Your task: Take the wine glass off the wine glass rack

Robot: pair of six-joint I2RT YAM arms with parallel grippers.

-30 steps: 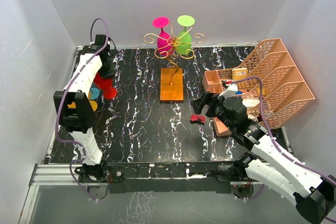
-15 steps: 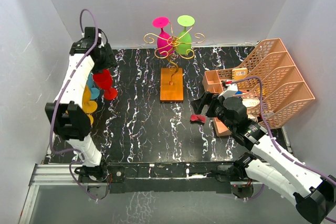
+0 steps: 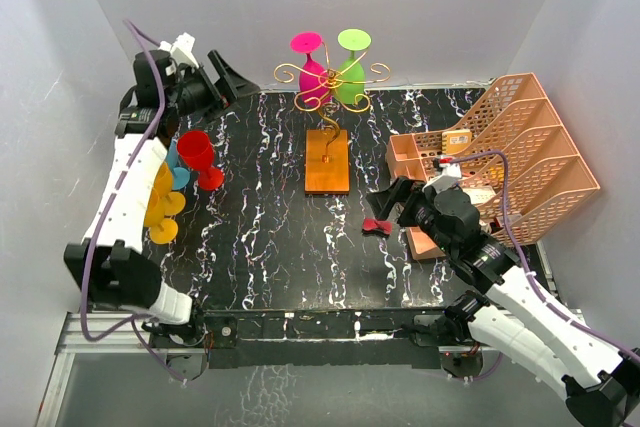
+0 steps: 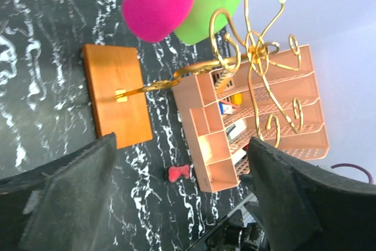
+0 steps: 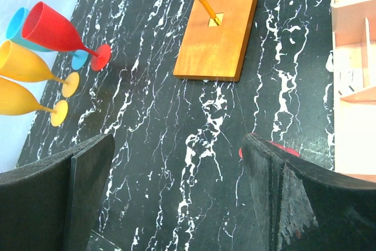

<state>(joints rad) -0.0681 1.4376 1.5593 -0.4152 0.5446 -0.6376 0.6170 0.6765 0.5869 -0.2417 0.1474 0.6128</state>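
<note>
Left gripper (image 4: pixel 182 142) and right gripper (image 5: pixel 176 139) gape wide, empty — open black marble table (image 3: pixel 270 237) between.
Wine glass rack (image 3: pixel 327 162) stands near the white back wall — two wine glasses (image 3: pixel 312 75) hanging.

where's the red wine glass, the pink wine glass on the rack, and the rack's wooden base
red wine glass (image 3: pixel 193 145), top external view, bowl
pink wine glass (image 3: pixel 311 75), top external view, bowl
flat orange-brown wooden rack base (image 3: pixel 337 173), top external view, top face

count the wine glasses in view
6. Pink glass and green glass hang upside down on the wine glass rack; red glass, blue glass and two yellow glasses stand together on the table's left side.
</note>
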